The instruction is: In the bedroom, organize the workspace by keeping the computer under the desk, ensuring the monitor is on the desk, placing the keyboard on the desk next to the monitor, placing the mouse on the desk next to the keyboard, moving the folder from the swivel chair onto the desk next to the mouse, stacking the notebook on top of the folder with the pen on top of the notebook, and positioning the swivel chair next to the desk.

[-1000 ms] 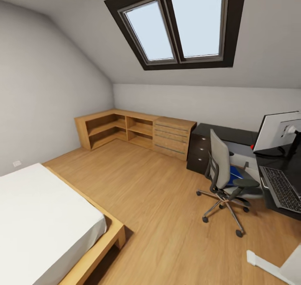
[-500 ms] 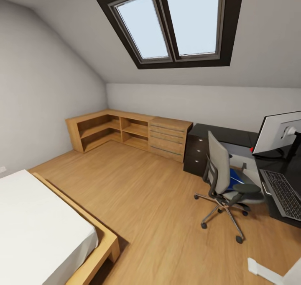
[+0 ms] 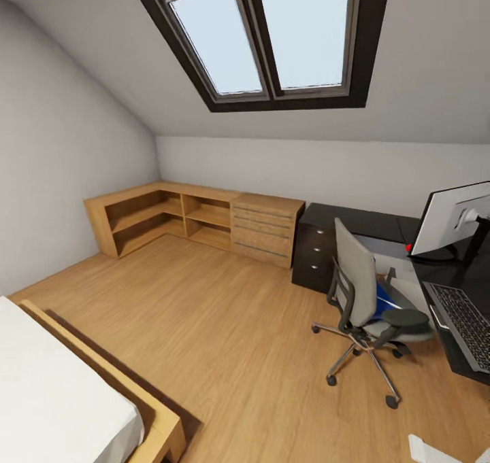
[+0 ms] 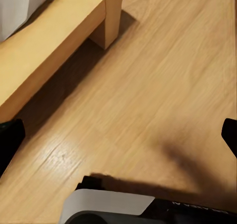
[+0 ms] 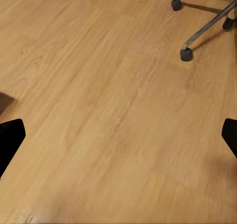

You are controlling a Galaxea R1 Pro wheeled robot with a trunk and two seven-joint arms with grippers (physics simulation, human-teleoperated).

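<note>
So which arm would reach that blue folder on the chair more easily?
Probably the right: the swivel chair with the folder sits at the robot's right, and the right tool already faces the chair's casters. Both tools look open.

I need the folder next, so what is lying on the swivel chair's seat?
A blue folder lies on the swivel chair seat. The backrest and armrest cover much of it, so anything else there cannot be seen.

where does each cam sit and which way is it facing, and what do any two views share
Head view: high on the robot, looking forward and down across the bedroom at the chair, desk, monitor, keyboard, skylight and bed.
Left wrist view: on the left arm, facing down at the floor beside the bed frame; the left claw has its dark fingertips at both edges, spread.
Right wrist view: on the right arm, facing down at the floor; the right claw is spread.
Shared: the chair base in the head and right wrist views, the bed in the head and left wrist views.
</note>
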